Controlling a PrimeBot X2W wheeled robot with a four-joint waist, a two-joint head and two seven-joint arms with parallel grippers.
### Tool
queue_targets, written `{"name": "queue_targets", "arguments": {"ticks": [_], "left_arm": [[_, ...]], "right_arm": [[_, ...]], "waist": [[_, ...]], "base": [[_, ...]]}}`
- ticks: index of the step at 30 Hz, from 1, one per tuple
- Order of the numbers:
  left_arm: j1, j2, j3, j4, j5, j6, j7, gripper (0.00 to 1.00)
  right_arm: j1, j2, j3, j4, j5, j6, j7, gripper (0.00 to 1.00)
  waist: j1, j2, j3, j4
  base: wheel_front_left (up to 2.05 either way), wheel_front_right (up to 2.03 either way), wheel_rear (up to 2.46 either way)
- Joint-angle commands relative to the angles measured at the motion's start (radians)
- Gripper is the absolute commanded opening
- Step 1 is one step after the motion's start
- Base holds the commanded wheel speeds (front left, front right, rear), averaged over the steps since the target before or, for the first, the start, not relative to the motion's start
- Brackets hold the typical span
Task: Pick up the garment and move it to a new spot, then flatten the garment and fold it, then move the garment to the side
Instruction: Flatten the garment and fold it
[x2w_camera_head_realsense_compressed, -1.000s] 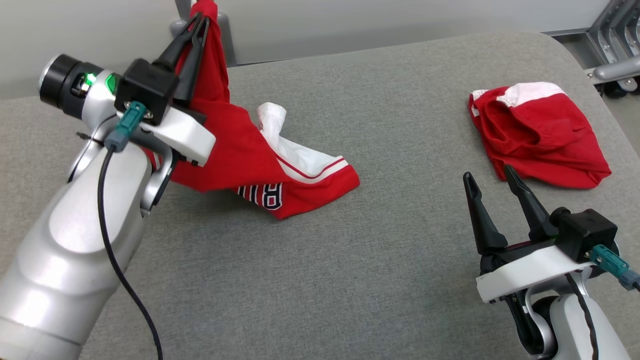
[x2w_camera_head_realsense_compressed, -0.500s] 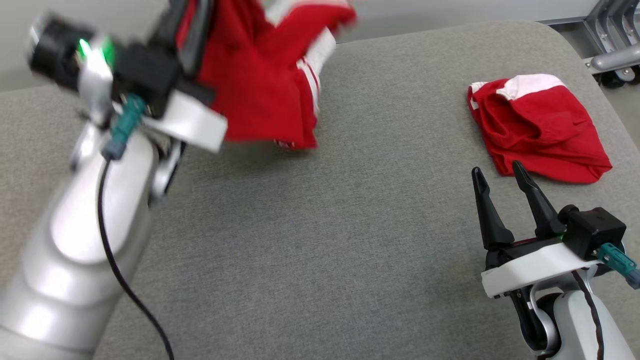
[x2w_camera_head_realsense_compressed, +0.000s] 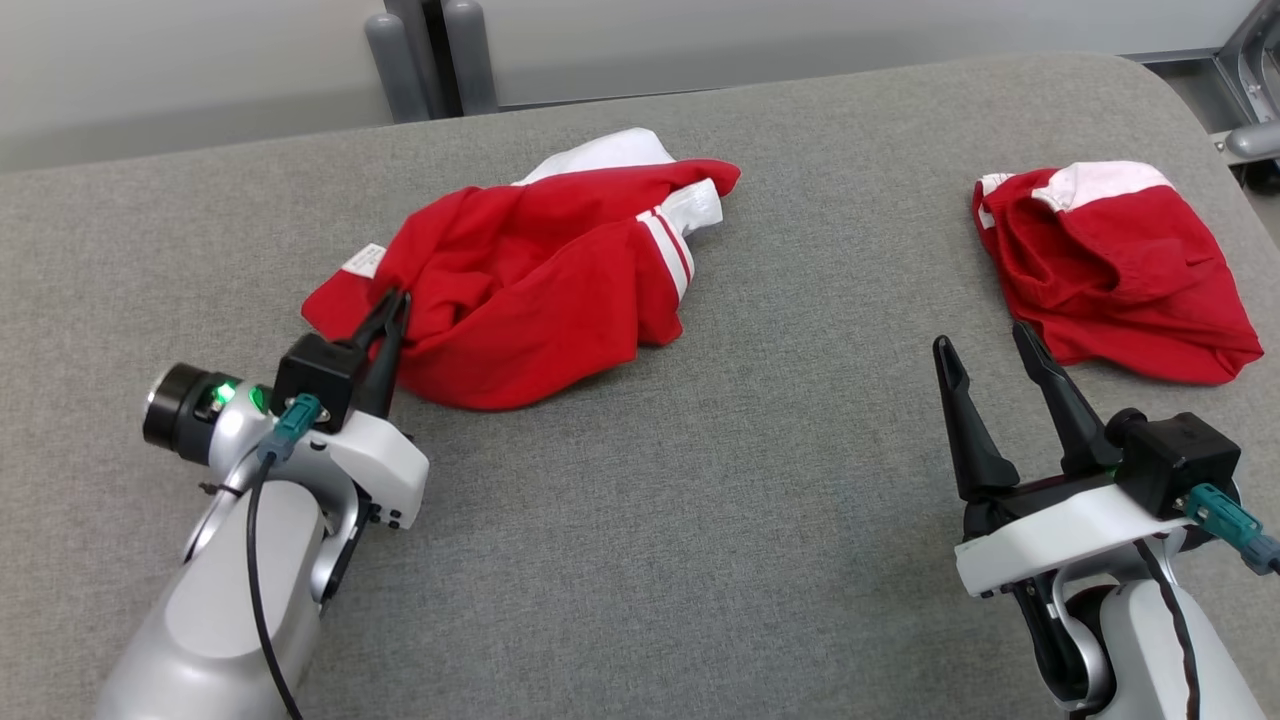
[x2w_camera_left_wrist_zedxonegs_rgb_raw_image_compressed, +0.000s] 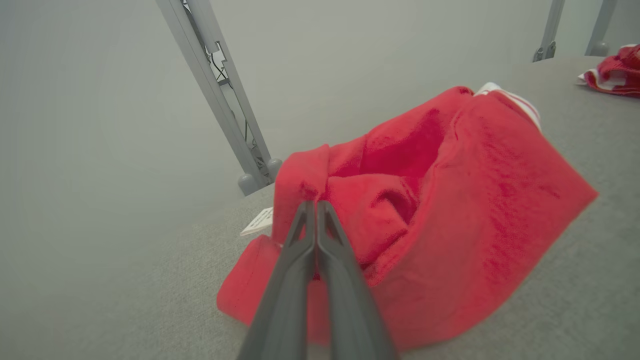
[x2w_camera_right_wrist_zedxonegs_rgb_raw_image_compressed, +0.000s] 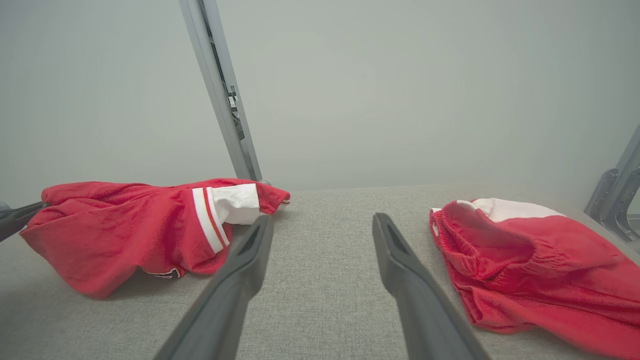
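A broad bare stretch of the grey fabric-covered tabletop (x2w_camera_head_realsense_compressed: 700, 500) lies open between the two hands and in front of both cloths. Its far edge runs just behind the garment (x2w_camera_head_realsense_compressed: 540, 280) and curves into a rounded corner at the far right, near a second red cloth (x2w_camera_head_realsense_compressed: 1110, 270). Beyond that edge stand grey metal posts (x2w_camera_head_realsense_compressed: 430, 50) before a pale wall. The garment lies crumpled on the tabletop's far left part, red with white panels and striped trim, a small white label at its left edge. The left hand (x2w_camera_head_realsense_compressed: 393, 303) is clenched on a fold at the garment's near-left edge, fingers pressed together. The right hand (x2w_camera_head_realsense_compressed: 981, 338) is released, fingers spread, just in front of the second red cloth and apart from it.
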Motion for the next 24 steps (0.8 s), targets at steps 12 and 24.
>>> {"name": "queue_targets", "arguments": {"ticks": [12, 24], "left_arm": [[-0.03, -0.043, 0.084, 0.065, -0.026, -0.035, -0.001, 1.0], [0.06, -0.069, 0.07, -0.064, 0.024, -0.093, -0.001, 1.0]], "right_arm": [[0.012, -0.006, 0.001, 0.01, -0.001, 0.0, 0.009, 1.0], [0.031, -0.006, 0.01, 0.011, 0.002, 0.0, 0.013, 1.0]], "waist": [[0.0, 0.0, -0.036, 0.017], [0.0, 0.0, -0.079, 0.05]], "base": [[0.0, 0.0, 0.0], [0.0, 0.0, 0.0]]}}
